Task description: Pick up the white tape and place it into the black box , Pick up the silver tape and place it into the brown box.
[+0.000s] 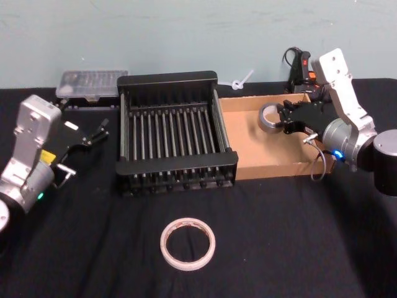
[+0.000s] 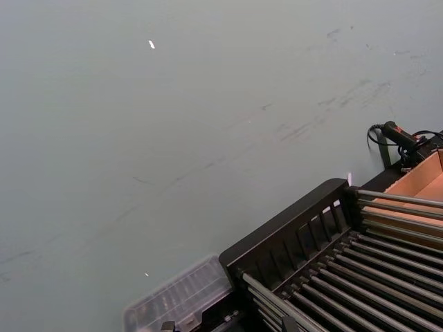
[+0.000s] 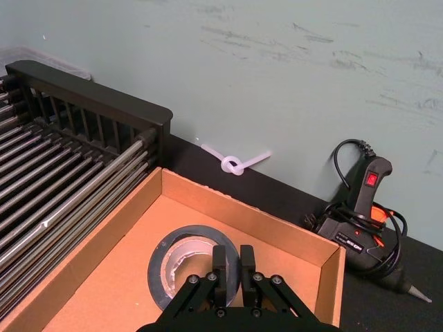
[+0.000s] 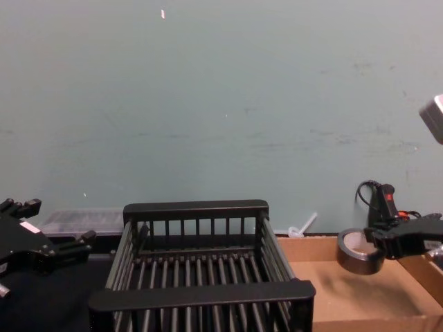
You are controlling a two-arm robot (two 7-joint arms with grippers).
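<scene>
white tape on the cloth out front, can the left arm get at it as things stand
Probably yes. The white tape lies flat on bare black cloth in front of the black box, and the left gripper, open and empty, hangs left of that box.

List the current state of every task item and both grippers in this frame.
silver tape: gripped by the right gripper, held above the brown box floor.
white tape: flat on the table, untouched.
black box: empty.
brown box: nothing resting inside.
left gripper: open, idle beside the black box.
</scene>
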